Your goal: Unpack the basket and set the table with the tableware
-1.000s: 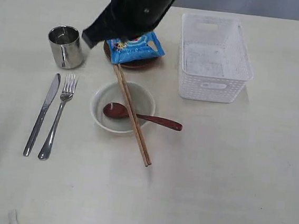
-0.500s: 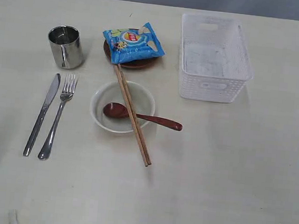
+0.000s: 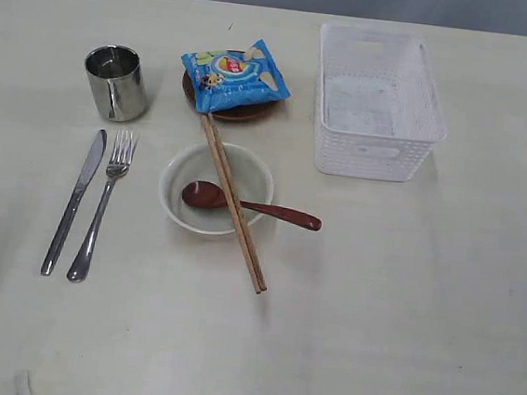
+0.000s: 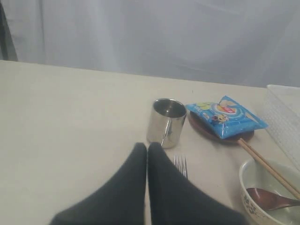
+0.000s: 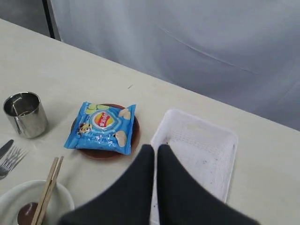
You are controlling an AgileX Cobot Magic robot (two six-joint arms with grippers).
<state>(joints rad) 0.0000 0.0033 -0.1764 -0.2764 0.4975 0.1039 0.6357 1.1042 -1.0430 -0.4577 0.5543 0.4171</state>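
On the table [image 3: 402,314], left to right, we saw knife [image 3: 75,200] and fork, with the cup [image 3: 116,82] behind them. The chopsticks [image 3: 234,209] lay across the bowl [image 3: 171,209] over the spoon [image 3: 253,208], ending short of the plate [image 3: 244,113] under the bag [image 3: 236,74], with the basket [image 3: 375,152] empty at right. We judged that a nudge to the bowl could roll the chopsticks off. The left gripper [image 4: 147,150] and right gripper [image 5: 155,151] each had fingers pressed together, holding nothing.

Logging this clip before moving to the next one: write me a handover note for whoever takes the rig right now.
Left gripper: shut, empty.
Right gripper: shut, empty.
Basket: empty.
On the table: cup, knife and fork side by side, spoon in the bowl, chopsticks lying across the bowl, chip bag on the plate.
Done: unpacking.
Left: perhaps tidying the chopsticks; otherwise little.
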